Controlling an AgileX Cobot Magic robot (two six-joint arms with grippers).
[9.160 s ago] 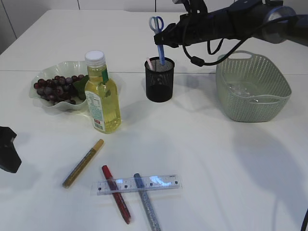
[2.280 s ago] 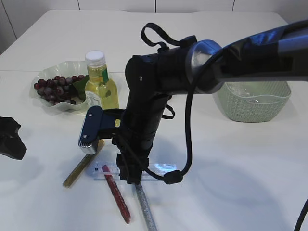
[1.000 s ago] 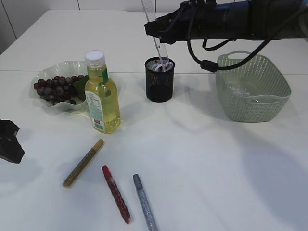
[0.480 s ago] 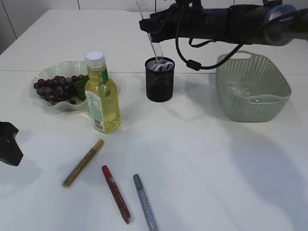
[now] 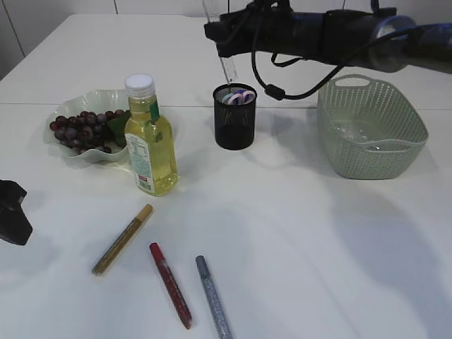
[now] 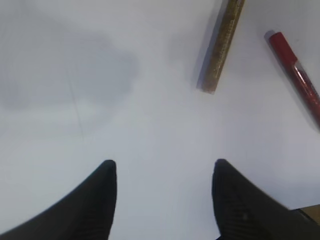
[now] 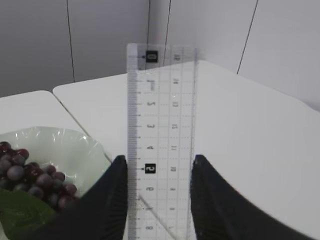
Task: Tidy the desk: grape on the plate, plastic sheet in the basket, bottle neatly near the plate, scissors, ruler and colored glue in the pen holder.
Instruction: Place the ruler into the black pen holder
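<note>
now ruler [image 7: 161, 145] between right pincer [image 7: 156, 200] fingers, above pen holder [image 5: 234, 117]

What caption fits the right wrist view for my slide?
Right claw holds a clear ruler upright between its fingers, with the grapes on their plate behind it.

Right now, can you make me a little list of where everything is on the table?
ruler: clear ruler held upright between the right pincer fingers, its lower end just above the pen cup
scissors: in the pen cup, handles showing
grapes: on the plate
bottle: standing beside the plate
glue pens: gold, red and silver lying on the table
basket: on the right, clear sheet inside
left pincer: open, empty, above bare table near the gold pen
</note>
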